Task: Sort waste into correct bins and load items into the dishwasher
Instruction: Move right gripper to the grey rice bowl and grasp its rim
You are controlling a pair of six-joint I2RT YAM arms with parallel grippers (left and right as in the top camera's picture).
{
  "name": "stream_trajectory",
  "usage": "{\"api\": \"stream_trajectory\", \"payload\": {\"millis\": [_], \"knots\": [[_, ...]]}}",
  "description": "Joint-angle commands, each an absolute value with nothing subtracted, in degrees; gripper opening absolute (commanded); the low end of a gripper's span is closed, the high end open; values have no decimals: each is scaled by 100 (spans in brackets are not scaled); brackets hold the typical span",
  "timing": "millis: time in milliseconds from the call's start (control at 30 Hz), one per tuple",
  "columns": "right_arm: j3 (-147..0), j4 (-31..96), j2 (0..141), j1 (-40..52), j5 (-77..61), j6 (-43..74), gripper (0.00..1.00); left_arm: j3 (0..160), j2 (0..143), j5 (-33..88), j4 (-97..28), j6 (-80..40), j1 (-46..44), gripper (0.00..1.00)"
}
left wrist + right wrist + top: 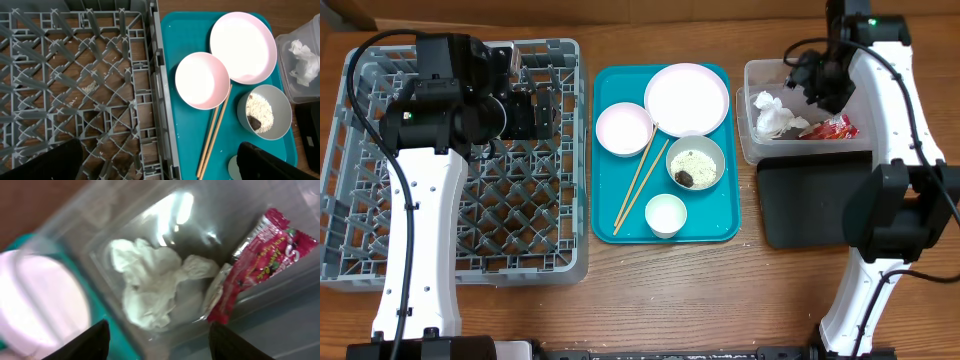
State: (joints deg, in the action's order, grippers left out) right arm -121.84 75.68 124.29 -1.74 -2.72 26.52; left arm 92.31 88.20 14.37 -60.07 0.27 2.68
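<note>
The right gripper [159, 330] hangs with its two dark fingers spread wide and nothing between them. It is directly over the clear rectangular plastic tub [750, 142] at the far right of the table. Below it in the tub lie the crumpled white tissue [150, 290] and, just right of it, the shiny red snack wrapper [257, 252], so that waste looks sorted.

What is left to clear, as I judge it, is the wider grey-white bowl [720, 160], which holds loose white rice grains [692, 158] and a small brown food lump [686, 179]. It sits on the near-right part of the large teal tray [710, 225], to the left of the right gripper and nearer than it. The right gripper is the closer of the two to it.

The right arm rises from the near right edge and reaches far across the shallow black rectangular tray [810, 210]. It would need to swing left and draw back toward the near side.

The left gripper [525, 108] is likewise released and empty, over the far part of the large square grey plastic dish rack [520, 225], with the teal tray to its right. The two thin wooden chopsticks [642, 175] run diagonally from near-left to far-right among the bowls.
</note>
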Motion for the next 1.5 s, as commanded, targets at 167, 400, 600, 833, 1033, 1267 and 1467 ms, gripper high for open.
{"api": "stream_trajectory", "payload": {"millis": [167,400,600,833,1033,1267,1467], "knots": [[-12682,8136,11209,427,-1214,2510,64,9380,8840,1461,-5843,115,283,100],[-12213,7929,11301,1944,-733,3417,64,9380,8840,1461,-5846,115,283,100],[-11738,7679,11406,2641,-89,3955,62,9380,8840,1446,-5701,130,283,100],[-11546,7264,11480,3037,-102,4012,61,9380,8840,1498,-5647,104,283,100],[-11546,6652,11869,3214,-102,4058,60,9380,8840,1483,-5697,113,283,100],[-11544,6794,12033,3214,707,4040,57,9380,8840,1485,-5710,110,283,100],[-11544,6820,12455,3214,834,3833,49,9380,8840,1485,-5710,110,283,100]]}}
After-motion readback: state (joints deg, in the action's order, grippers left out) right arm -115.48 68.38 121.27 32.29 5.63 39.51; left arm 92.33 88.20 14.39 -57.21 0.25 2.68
